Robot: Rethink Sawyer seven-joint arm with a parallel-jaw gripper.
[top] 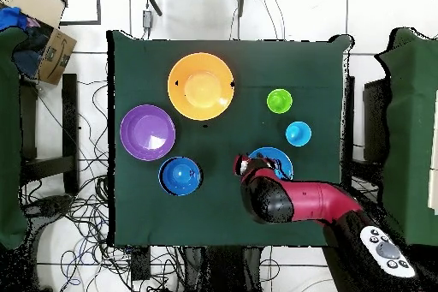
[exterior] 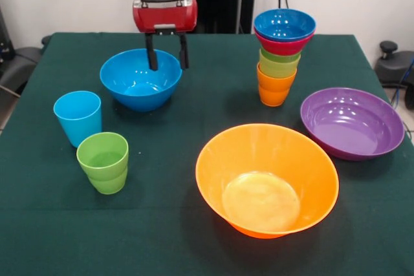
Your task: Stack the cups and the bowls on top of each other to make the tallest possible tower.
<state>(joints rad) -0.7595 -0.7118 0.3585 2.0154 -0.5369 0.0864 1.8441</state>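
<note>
My gripper (exterior: 167, 55) is open and empty. It hangs over the right rim of a lone blue bowl (exterior: 139, 95), with one finger inside the bowl and the other at its rim. In the overhead view the gripper (top: 248, 167) and arm hide part of this bowl (top: 275, 157). The tower (exterior: 279, 56) stands at the back right: orange cup lowest, then lime green cups, a red bowl and a blue bowl on top. It also shows in the overhead view (top: 180, 175). No yellow cup shows. A light blue cup (exterior: 77, 116) and a green stepped cup (exterior: 103, 161) stand at the front left.
A large orange bowl (exterior: 266, 179) sits at the front centre, and a wide purple bowl (exterior: 352, 122) sits right of it, near the tower. A dark green cloth (exterior: 194, 101) covers the table. A cardboard box (top: 47, 36) lies off the table.
</note>
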